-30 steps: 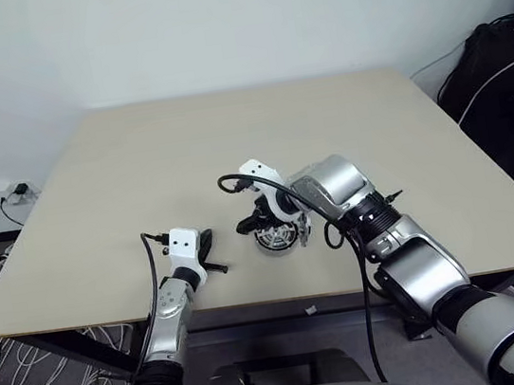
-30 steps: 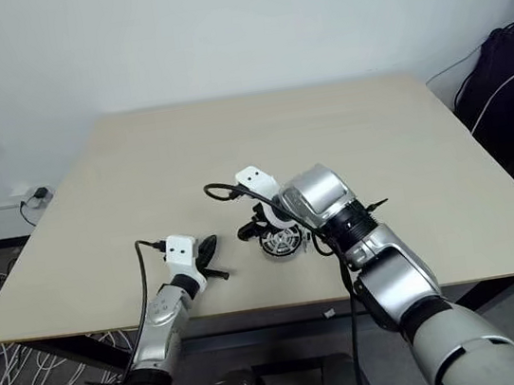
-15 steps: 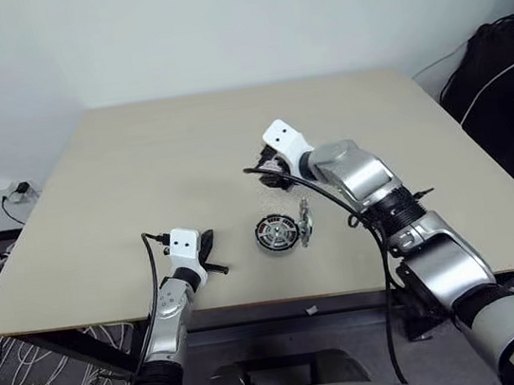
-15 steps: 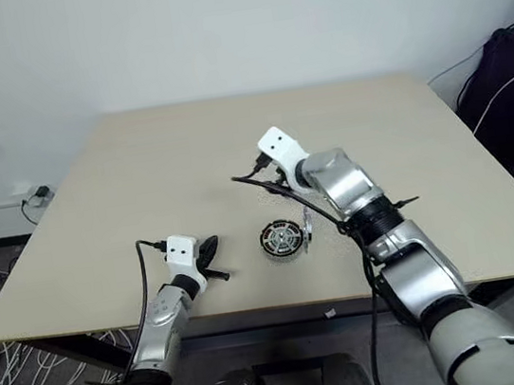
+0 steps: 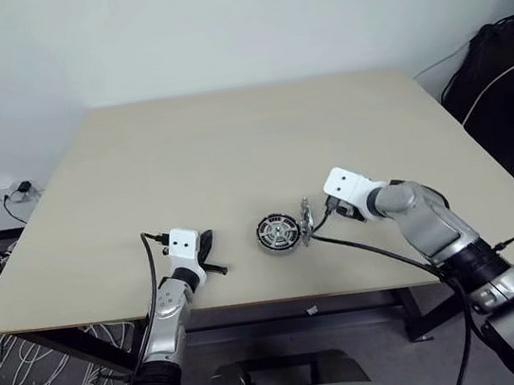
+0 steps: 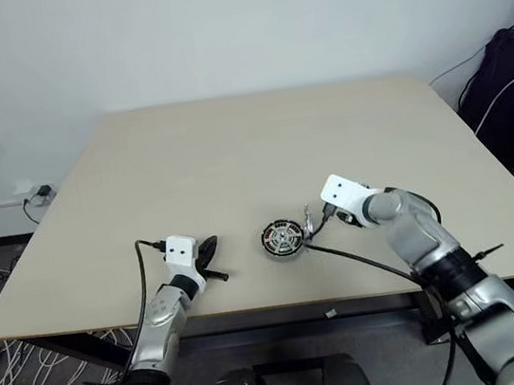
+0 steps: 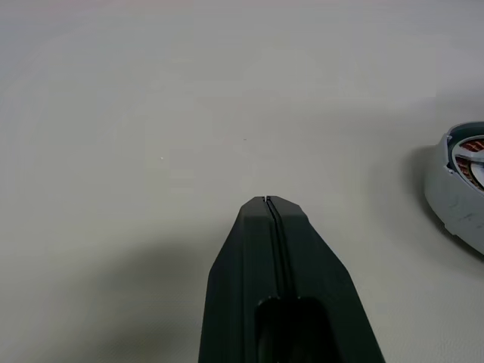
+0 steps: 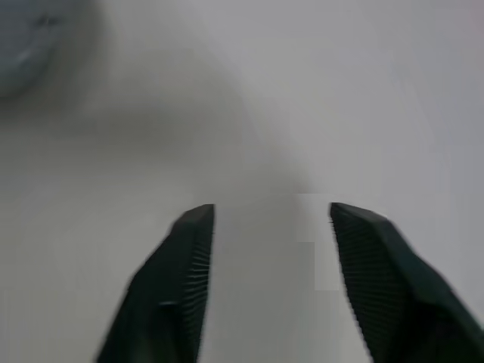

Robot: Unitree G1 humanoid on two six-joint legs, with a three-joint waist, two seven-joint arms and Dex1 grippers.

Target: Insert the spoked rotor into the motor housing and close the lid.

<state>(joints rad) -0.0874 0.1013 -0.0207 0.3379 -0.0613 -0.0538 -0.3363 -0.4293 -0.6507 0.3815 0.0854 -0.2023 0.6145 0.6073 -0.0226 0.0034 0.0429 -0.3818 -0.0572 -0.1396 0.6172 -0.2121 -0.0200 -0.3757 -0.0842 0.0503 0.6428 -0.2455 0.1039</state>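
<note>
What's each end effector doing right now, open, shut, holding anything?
Left end effector: shut, holding nothing, over bare table.
Right end effector: open, nothing between its fingers.

round copper-wound silver motor housing (image 7: 459, 198): cut off at frame edge | pale round blurred object (image 8: 23, 41): unidentifiable, cropped

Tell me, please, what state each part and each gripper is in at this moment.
spoked rotor: lying flat, seated in the motor housing, uncovered.
motor housing: lying flat, lid off.
lid: standing on edge just beside the motor housing, not fitted.
left gripper: shut, empty.
right gripper: open, empty.
</note>
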